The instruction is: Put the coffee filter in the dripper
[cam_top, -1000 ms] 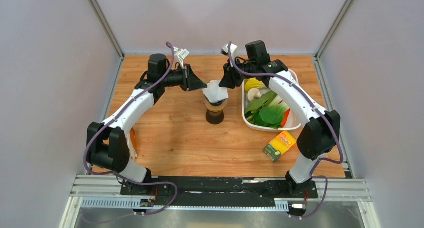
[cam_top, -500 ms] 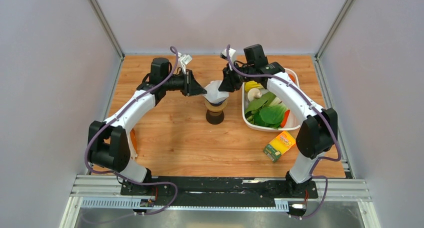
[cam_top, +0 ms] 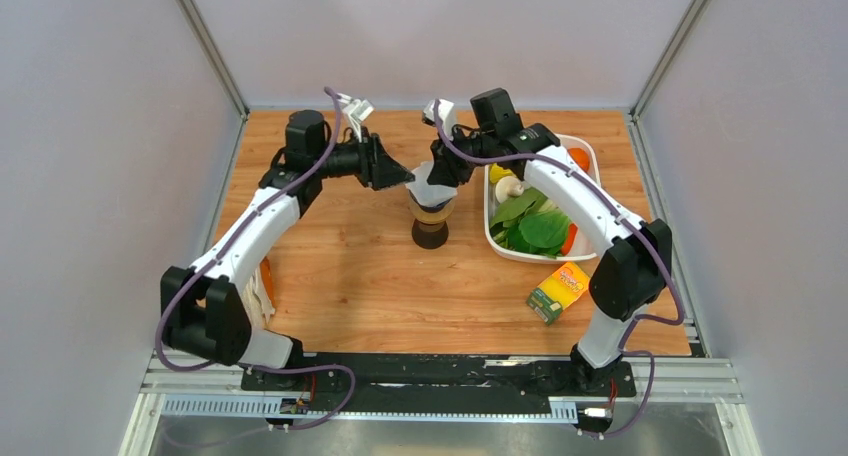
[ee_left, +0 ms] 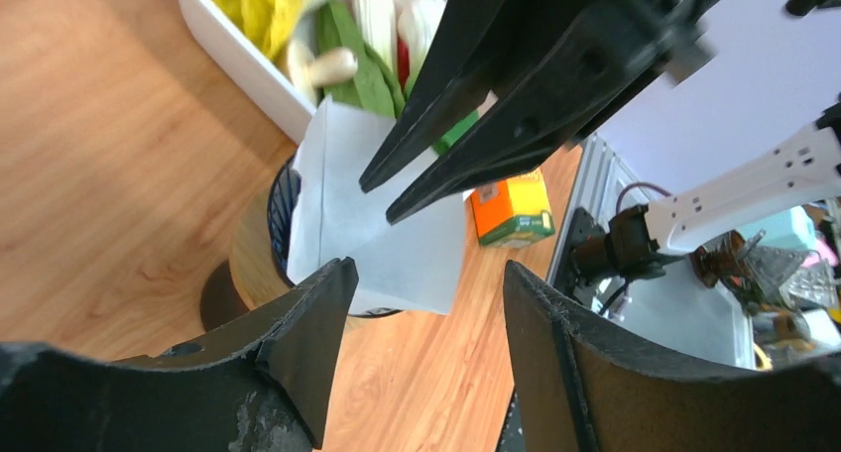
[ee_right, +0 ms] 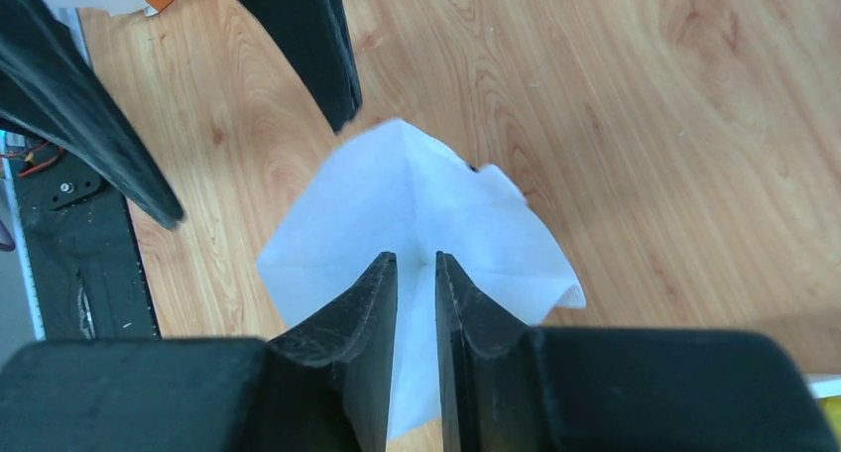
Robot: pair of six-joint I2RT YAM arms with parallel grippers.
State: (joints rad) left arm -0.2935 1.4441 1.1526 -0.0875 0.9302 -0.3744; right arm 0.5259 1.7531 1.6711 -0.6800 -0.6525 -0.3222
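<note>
The filter (cam_top: 432,184) stands partly in the dripper (cam_top: 431,221), narrow end down in the funnel and wide edge rising above the rim, long axis near upright. The right gripper (ee_right: 417,264) is closing on its upper edge, jaws narrow. The left gripper (ee_left: 426,271) hangs just beside it, jaws wide, holding nothing. The print on the orange box (cam_top: 560,290) near the tub (cam_top: 487,211) is too small to read

High rear overview, close wrist views facing each other, all sharing the coffee filter (ee_right: 417,204)
</note>
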